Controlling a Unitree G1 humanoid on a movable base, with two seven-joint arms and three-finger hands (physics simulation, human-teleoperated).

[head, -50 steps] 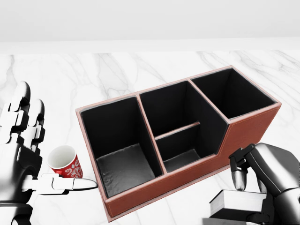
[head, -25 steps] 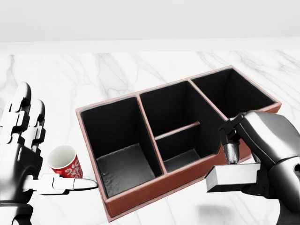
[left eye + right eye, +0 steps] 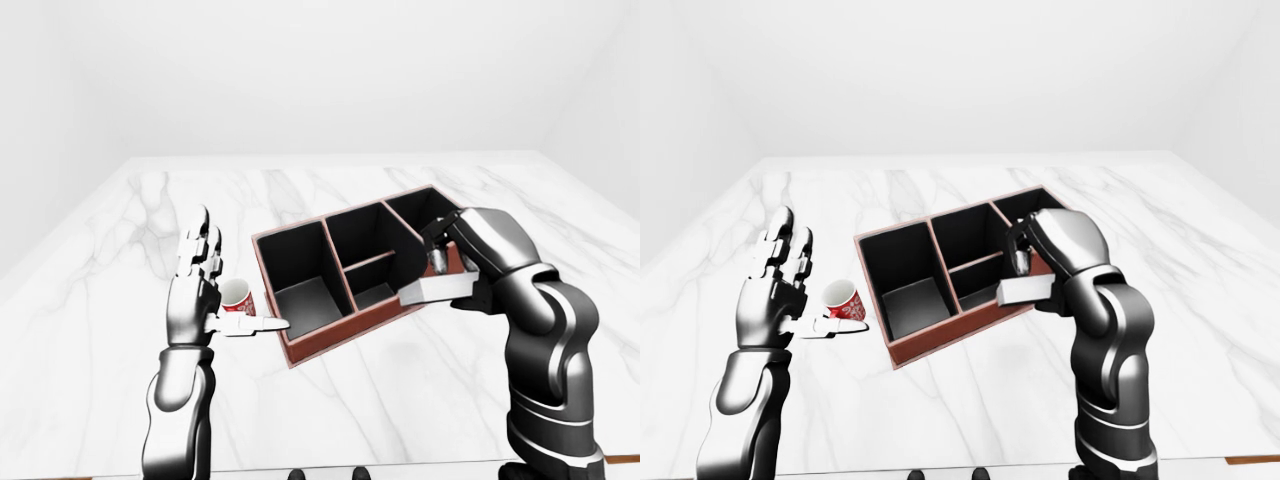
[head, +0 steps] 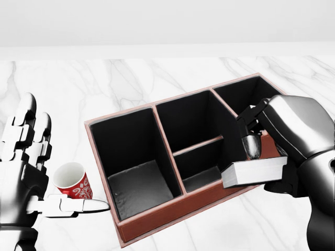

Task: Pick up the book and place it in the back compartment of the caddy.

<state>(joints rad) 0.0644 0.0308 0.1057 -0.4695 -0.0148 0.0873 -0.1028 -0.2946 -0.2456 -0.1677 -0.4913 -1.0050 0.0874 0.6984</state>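
1. The right hand (image 4: 272,157) is grasping the book (image 4: 255,171), fingers wrapping over its top and the thumb side hidden beneath it. The pick-up part of the task appears done, since the book is hanging clear of the marble table (image 4: 63,89).

2. The book is lying flat in the grip, its pale page edges facing the head view's left. It is hovering over the caddy (image 4: 157,214) at the caddy's lower right wall in the head view, beside the small divided compartment.

3. The placing is not yet done: all of the caddy's compartments that show are looking empty, though the right hand is covering part of the top-right one.

4. What is left, by judgement, is carrying the book to the back compartment, probably tipping it on edge to fit, lowering it in and letting go.

5. The left hand (image 4: 23,167) is holding nothing, its fingers spread upright and thumb pointing toward the caddy, just beside a red-and-white cup (image 4: 72,180) standing on the table.
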